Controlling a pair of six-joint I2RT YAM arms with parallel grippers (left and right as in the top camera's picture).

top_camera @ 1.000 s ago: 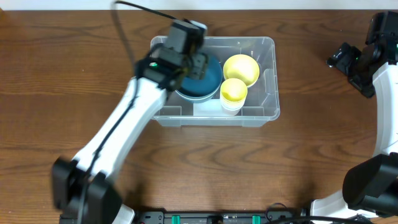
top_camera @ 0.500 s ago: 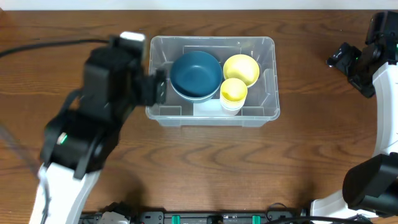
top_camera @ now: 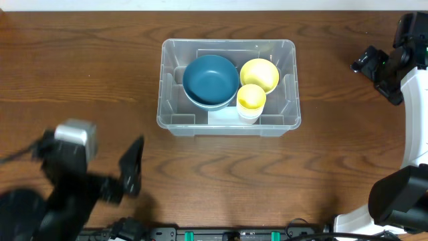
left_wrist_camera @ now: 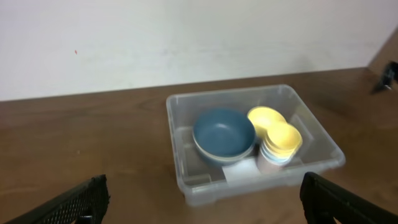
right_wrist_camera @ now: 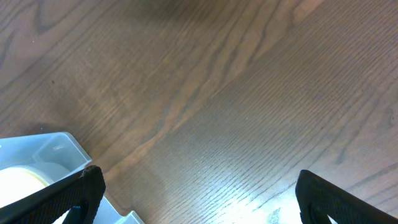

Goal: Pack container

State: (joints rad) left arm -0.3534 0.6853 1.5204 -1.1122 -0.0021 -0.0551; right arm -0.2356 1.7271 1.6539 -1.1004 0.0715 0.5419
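The clear plastic container [top_camera: 287, 84] stands at the middle back of the table. It holds a blue bowl [top_camera: 210, 80], a yellow bowl [top_camera: 262, 72] and a yellow cup [top_camera: 251, 98] on a pale stack. In the left wrist view the container [left_wrist_camera: 186, 162] lies ahead with the blue bowl [left_wrist_camera: 224, 134] and yellow bowl [left_wrist_camera: 264, 117] inside. My left gripper [top_camera: 130, 167] is open and empty at the front left, well clear of the container. My right gripper [top_camera: 371, 63] is open and empty at the far right; its view shows a container corner [right_wrist_camera: 56, 149].
Brown wood table [top_camera: 80, 87] all round the container. A white wall [left_wrist_camera: 186, 37] rises behind the table's far edge. A pale label [top_camera: 224, 115] lies on the container floor near its front wall.
My left arm has pulled back from the container's left side to the front left corner of the table. The blue bowl stays in the container. The right arm has not moved.
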